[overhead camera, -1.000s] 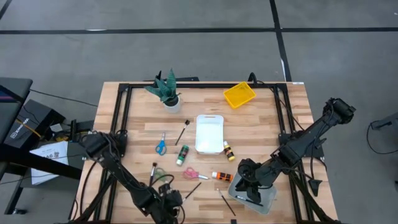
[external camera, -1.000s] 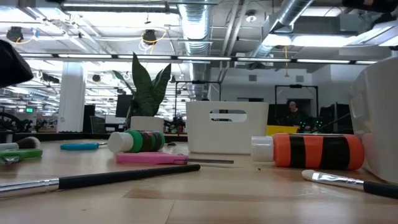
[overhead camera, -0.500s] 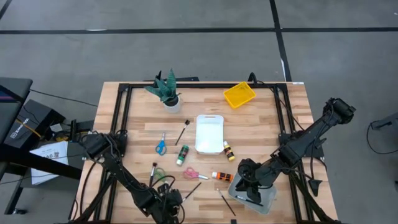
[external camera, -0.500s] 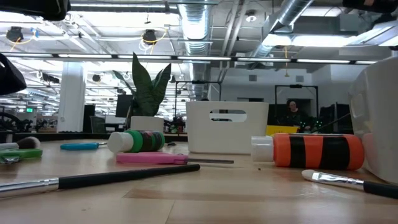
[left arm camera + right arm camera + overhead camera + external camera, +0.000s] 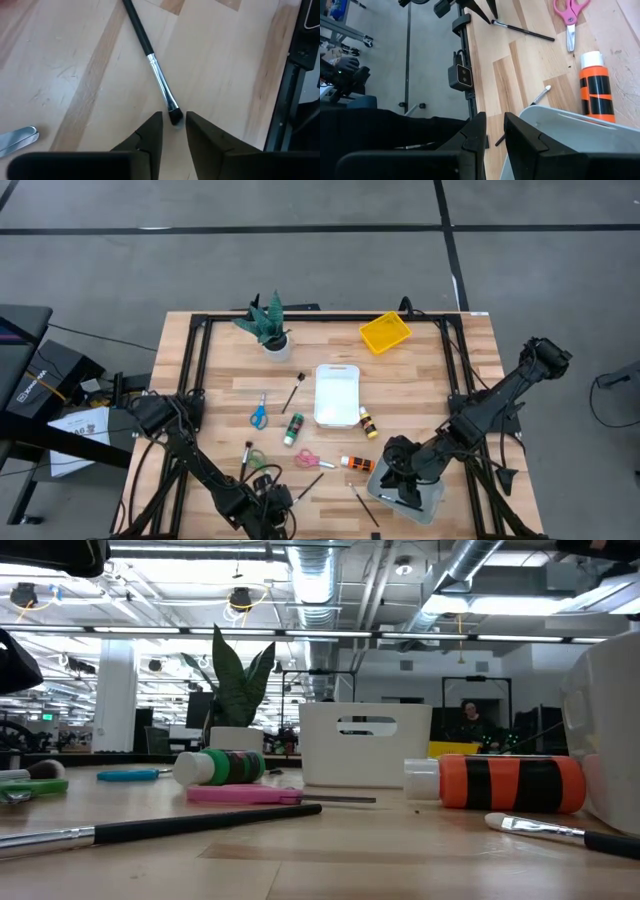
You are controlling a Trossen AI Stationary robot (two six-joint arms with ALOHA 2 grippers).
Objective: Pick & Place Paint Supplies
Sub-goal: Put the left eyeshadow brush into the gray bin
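Left wrist view shows the left gripper (image 5: pixel 173 131) low over the worktop (image 5: pixel 75 75), jaws narrowly apart around the brush (image 5: pixel 150 52) tip, probably to grasp it.

We see our left hand (image 5: pixel 174 131) has narrowed its fingers around the bristle tip of the brush (image 5: pixel 150 52) since earlier.

Both arms were dark, jointed tubes with loose black cables trailing along them (thickest near the left arm (image 5: pixel 190 455)). The right arm (image 5: pixel 490 408) ended in wedge-shaped matte black fingers (image 5: pixel 476 135).
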